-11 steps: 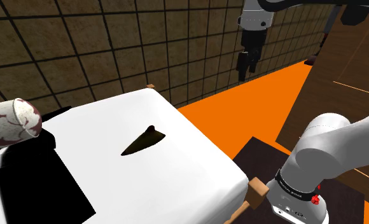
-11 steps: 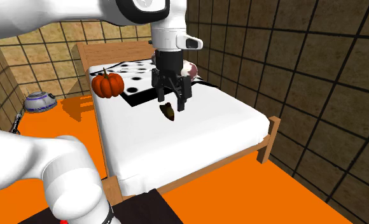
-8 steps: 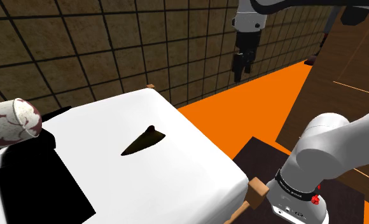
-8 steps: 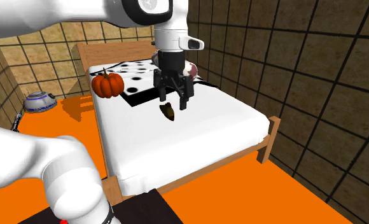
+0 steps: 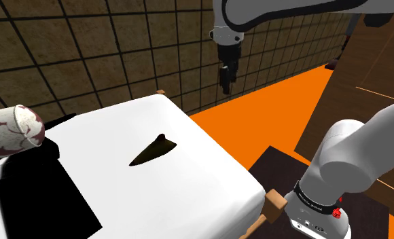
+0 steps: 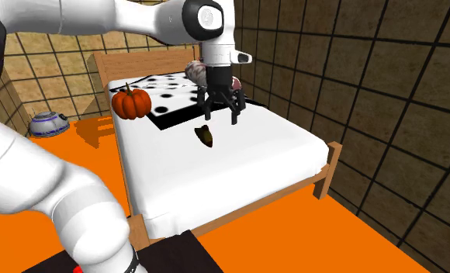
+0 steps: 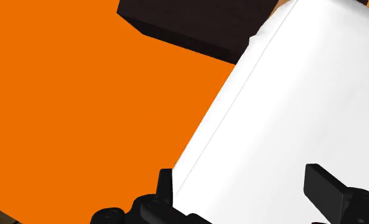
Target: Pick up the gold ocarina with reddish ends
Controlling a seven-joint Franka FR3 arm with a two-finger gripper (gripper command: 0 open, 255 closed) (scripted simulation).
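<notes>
The ocarina is a dark brownish-gold tapered piece with a reddish wide end, lying on the white bed top. In the second exterior view the ocarina sits near the middle of the bed. My black gripper hangs open well above the bed's edge, toward the shoulder view's right of the ocarina. In the second exterior view the gripper is above and slightly to the right of the ocarina. The wrist view has the gripper with fingers apart over the bed's edge, nothing between them.
An orange pumpkin and a patterned roll pillow lie toward the bed's head on a dotted black-and-white cover. A wooden bedpost stands by my stand. A domed grey object rests on the orange floor.
The gripper has swung toward the shoulder view's left, nearer the bed, and slightly right in the second exterior view. Its fingers stay open. The ocarina has not moved.
</notes>
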